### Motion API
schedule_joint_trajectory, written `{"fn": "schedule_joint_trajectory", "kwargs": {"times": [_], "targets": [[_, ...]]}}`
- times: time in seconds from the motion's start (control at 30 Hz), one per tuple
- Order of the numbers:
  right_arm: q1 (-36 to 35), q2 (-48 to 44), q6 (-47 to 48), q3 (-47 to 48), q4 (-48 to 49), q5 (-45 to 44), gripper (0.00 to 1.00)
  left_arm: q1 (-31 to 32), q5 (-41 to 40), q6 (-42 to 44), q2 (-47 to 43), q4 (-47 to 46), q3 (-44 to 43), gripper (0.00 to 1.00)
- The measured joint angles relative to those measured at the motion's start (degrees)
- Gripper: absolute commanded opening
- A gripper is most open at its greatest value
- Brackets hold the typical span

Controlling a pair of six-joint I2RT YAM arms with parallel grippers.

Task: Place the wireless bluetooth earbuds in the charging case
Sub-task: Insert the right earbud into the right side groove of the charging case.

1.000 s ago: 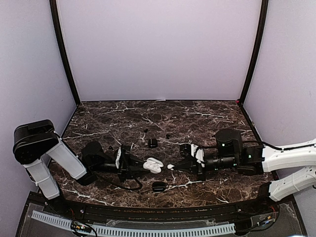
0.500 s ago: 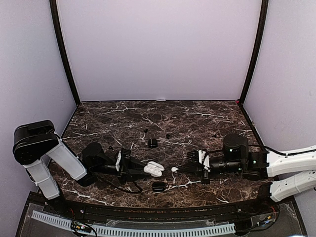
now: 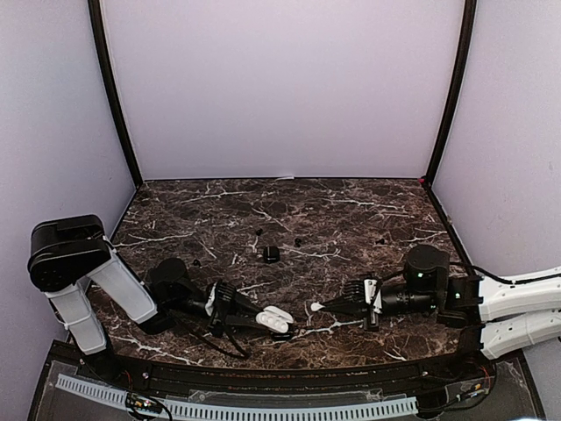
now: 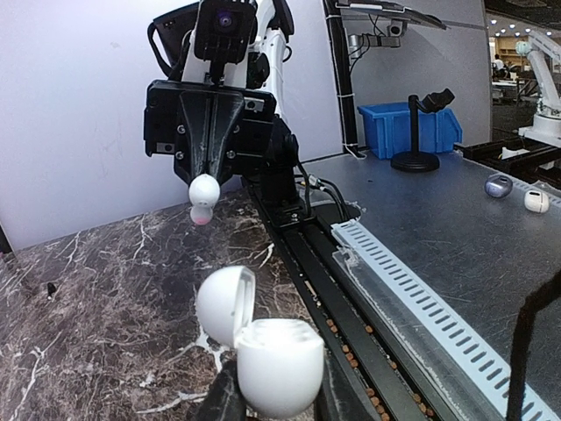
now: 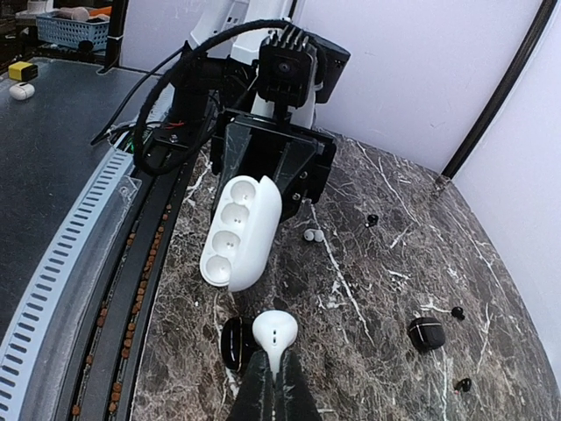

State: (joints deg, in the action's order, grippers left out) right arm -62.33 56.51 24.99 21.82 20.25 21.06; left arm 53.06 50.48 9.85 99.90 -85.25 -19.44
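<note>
My left gripper [image 3: 263, 321] is shut on the open white charging case [image 3: 278, 319] and holds it low near the table's front edge. In the left wrist view the case [image 4: 267, 355] sits between my fingers [image 4: 221, 399], its lid [image 4: 223, 303] swung open to the left. My right gripper [image 3: 323, 307] is shut on a white earbud [image 3: 315, 307], just right of the case and apart from it. In the right wrist view the earbud [image 5: 274, 331] is pinched by its stem in front of the case's empty wells [image 5: 237, 230]. A second white earbud [image 5: 312, 235] lies on the marble.
A black case [image 5: 235, 342] lies on the table under the held white case. Another black case [image 3: 270, 253] sits mid-table and shows in the right wrist view [image 5: 427, 333]. Small black buds [image 3: 259, 231] [image 3: 298, 241] [image 3: 379, 241] lie farther back. The slotted rail [image 4: 412, 298] runs along the front edge.
My left gripper has carried the white case nearer the front edge. My right arm has drawn back to the right and nearer, with the white earbud still in it.
</note>
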Motion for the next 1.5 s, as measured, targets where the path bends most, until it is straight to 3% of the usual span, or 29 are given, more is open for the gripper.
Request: {"fn": "schedule_joint_trajectory", "kwargs": {"times": [0.4,0.63,0.83,1.13,1.5], "targets": [[-4.52,2.16,-3.34,-0.11,2.19,-0.20,0.00,0.00,-0.13,0.50,1.42,-0.44,0.00,0.23],[-11.39,5.44,-8.35,-0.09,6.49,-8.39,0.00,0.00,-1.86,0.72,1.42,-1.57,0.39,0.22],[-15.13,13.68,-13.77,0.61,12.31,-17.25,0.00,0.00,-5.16,1.18,1.40,-1.64,0.72,0.22],[-16.06,17.97,-16.35,2.12,16.92,-25.92,0.00,0.00,-6.67,1.53,1.33,-1.46,0.74,0.22],[-16.06,20.52,-15.80,4.22,17.44,-28.20,0.00,0.20,-6.91,1.57,1.09,-1.22,0.74,0.22]]}}
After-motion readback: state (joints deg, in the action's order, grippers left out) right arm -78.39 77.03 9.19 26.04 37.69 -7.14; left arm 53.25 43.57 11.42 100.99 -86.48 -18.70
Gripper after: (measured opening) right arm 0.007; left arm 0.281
